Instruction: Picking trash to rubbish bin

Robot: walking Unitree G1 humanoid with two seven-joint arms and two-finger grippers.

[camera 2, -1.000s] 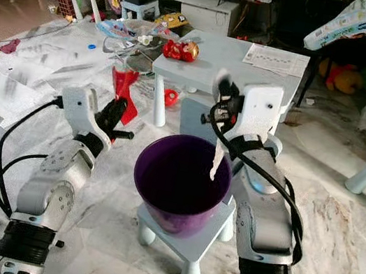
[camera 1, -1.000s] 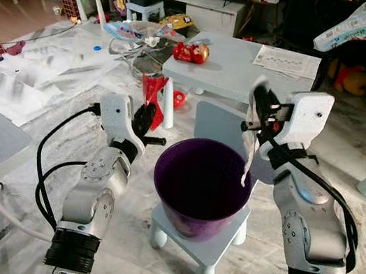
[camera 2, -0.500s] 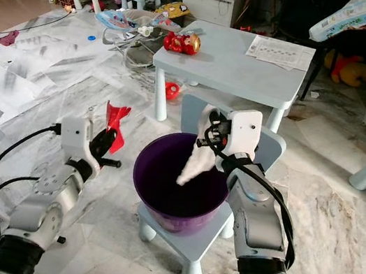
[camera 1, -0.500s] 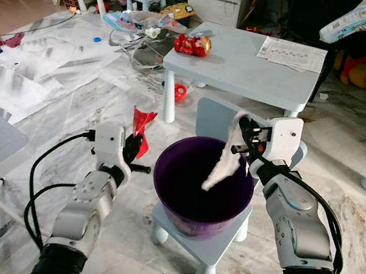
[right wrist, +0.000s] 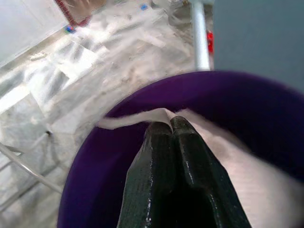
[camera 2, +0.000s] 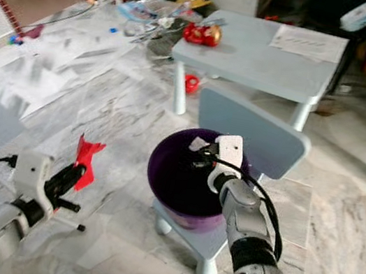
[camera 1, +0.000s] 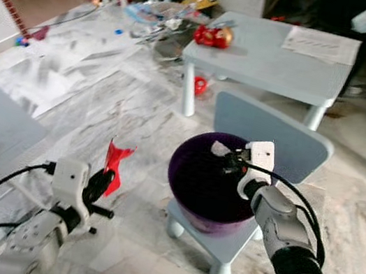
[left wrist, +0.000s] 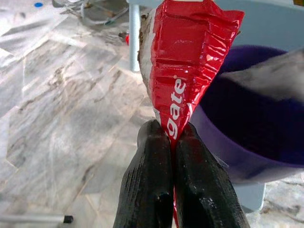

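Right gripper (camera 1: pixel 225 160), arm bent forward at frame centre, pinches white tissue (right wrist: pixel 142 118) inside the purple bin (camera 1: pixel 189 202). Left gripper (left wrist: pixel 172 137), lower left, clamps a red wrapper (left wrist: pixel 185 61), its lettering partly hidden.

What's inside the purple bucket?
Inside the purple bucket the right gripper reaches over the rim, pinching a white tissue. The bottom is dark, so anything lying there cannot be made out.

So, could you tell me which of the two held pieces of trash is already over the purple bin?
The white tissue, pinched by the right gripper above the purple bin. The red wrapper in the left gripper is off to the bin's side, above the floor.
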